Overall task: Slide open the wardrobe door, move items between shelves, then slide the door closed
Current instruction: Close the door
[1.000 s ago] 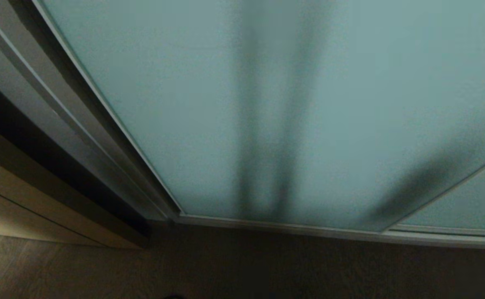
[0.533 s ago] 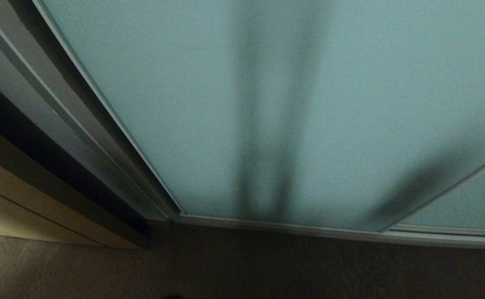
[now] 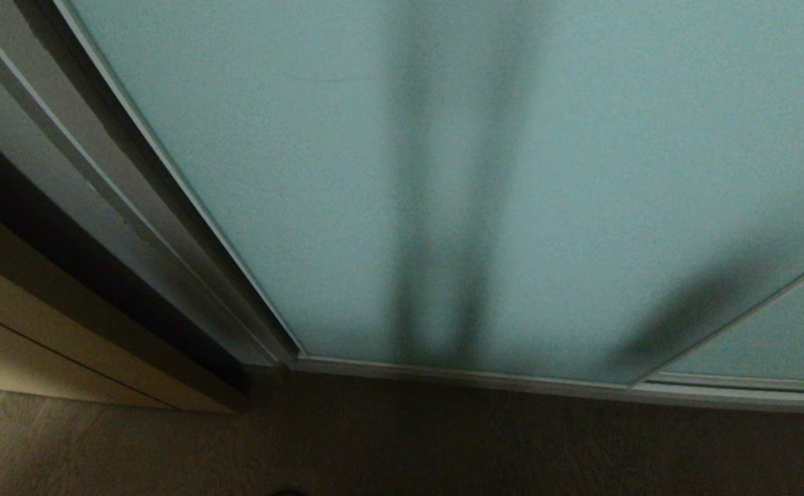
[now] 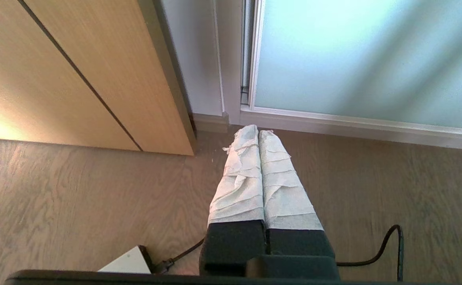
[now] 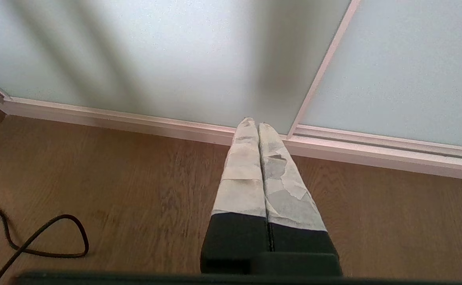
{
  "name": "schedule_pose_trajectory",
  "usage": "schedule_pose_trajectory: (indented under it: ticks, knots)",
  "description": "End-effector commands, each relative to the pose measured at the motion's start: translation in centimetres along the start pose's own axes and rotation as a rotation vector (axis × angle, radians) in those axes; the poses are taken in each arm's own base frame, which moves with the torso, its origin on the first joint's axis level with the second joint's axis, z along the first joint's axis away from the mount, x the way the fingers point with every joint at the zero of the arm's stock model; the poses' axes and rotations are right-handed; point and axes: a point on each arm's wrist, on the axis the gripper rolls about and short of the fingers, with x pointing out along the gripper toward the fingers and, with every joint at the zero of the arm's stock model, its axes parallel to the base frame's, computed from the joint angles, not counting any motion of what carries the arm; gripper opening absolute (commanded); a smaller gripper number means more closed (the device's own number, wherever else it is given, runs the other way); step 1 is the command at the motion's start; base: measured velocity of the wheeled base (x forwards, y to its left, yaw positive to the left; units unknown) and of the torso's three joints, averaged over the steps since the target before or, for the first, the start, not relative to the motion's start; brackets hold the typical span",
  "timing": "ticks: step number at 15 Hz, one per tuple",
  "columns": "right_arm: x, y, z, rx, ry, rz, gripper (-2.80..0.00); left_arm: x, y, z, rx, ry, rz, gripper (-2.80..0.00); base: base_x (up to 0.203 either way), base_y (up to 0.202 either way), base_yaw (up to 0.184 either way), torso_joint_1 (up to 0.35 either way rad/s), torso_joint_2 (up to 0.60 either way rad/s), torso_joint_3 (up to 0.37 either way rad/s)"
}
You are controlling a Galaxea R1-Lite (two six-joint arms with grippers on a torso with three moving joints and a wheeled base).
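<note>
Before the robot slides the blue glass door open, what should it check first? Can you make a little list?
1. Sliding wardrobe door in view and shut, its frame down on the bottom track: ok.
2. Left tool empty, fingers together, pointing at the floor near the door's left corner: ok.
3. Right tool empty, fingers together, low in front of the glass: ok.
4. Tool touching the door's frame to push it: not ok, neither does yet.
5. Black cable on the floor apart from both tools: ok. Whether it is clear of the wheels: cannot tell.
6. What sits on the shelves behind the frosted glass: cannot tell.
</note>
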Motion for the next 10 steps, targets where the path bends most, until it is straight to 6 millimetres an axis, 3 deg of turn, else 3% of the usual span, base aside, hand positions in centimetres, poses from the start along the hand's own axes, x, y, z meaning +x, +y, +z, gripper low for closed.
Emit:
schedule_pose_trajectory:
  ticks: [1,10]
  knots:
    - [0.0,0.0,0.0,-0.001,0.0,0.0,-2.8,0.01,0.0,0.0,0.0,0.001,0.0,-2.8,0.0,0.0,0.0,0.0,0.0,0.0]
    - [0.01,0.0,0.0,-0.002,0.001,0.0,-2.8,-0.07,0.02,0.25,0.02,-0.002,0.01,-2.8,0.0,0.0,0.0,0.0,0.0,0.0]
